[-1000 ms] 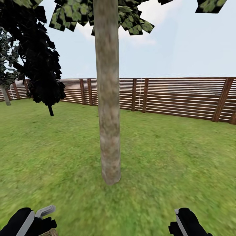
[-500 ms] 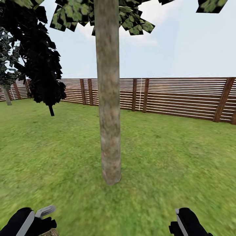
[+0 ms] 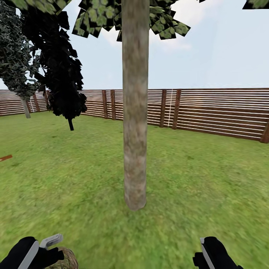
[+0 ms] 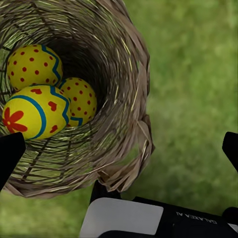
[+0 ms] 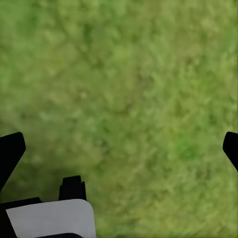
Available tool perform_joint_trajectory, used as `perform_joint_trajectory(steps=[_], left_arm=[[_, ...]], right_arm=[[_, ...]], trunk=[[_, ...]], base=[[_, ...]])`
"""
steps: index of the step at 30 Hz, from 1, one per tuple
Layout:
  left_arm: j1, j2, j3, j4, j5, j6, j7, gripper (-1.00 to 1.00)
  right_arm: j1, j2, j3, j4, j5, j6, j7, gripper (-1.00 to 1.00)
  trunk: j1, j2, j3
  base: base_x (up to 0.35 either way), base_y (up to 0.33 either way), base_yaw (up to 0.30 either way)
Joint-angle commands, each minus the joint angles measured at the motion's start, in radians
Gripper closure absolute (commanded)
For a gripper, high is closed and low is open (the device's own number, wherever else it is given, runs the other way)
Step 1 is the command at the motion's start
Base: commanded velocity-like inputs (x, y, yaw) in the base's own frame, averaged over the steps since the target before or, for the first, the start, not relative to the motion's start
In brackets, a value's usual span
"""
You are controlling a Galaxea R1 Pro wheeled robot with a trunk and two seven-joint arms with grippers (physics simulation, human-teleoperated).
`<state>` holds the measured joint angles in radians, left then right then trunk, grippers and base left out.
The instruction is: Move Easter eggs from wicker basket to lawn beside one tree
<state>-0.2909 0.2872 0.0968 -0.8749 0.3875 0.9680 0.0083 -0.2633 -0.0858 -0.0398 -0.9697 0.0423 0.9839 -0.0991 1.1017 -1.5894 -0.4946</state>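
You see a basket [image 4: 119, 74] of rough woven wicker, glossy smooth painted eggs [image 4: 34, 111], a tree [image 3: 135, 112] with matt mottled bark, and a slatted wooden fence [image 3: 216, 112].

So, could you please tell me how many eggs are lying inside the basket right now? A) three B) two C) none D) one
A: the left wrist view shows three yellow eggs with red markings lying together inside the basket.

The head camera has turned left, and more of the wicker basket [image 3: 63, 258] now shows.
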Motion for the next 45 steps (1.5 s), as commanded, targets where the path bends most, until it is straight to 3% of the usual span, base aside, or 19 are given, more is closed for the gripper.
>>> perform_joint_trajectory(steps=[1,11,16,25,36,45], left_arm=[[-0.001,0.0,0.001,-0.001,0.003,0.004,0.001,-1.0],[-0.001,-0.002,0.001,-0.001,0.002,0.003,0.001,-1.0],[-0.001,0.0,0.001,-0.001,0.002,0.003,0.001,-1.0],[-0.001,-0.002,0.0,-0.002,0.002,0.003,0.001,-1.0],[-0.001,-0.005,0.0,0.0,0.002,0.003,0.001,-1.0],[-0.001,0.003,0.001,-0.001,0.002,0.003,0.0,-1.0]], right_arm=[[-0.001,0.0,0.0,-0.001,0.004,0.005,0.001,-1.0],[-0.001,0.0,0.0,-0.001,0.004,0.005,0.001,-1.0],[-0.001,0.0,0.0,-0.001,0.004,0.006,0.001,-1.0],[-0.001,0.0,0.0,-0.001,0.004,0.006,0.001,-1.0],[-0.001,0.0,-0.002,-0.003,0.003,0.006,0.001,-1.0],[-0.001,-0.001,-0.003,-0.004,0.002,0.007,0.001,-1.0]], trunk=[[0.0,-0.001,-0.001],[0.0,-0.001,-0.001],[-0.019,0.034,0.015],[-0.019,0.034,0.015],[-0.019,0.034,0.015],[-0.019,0.034,0.015]], base=[[0.0,0.0,0.005],[0.0,0.0,0.001],[0.0,0.0,0.0],[-0.008,0.0,0.0],[-0.197,0.0,0.0],[0.18,-0.131,0.0]])
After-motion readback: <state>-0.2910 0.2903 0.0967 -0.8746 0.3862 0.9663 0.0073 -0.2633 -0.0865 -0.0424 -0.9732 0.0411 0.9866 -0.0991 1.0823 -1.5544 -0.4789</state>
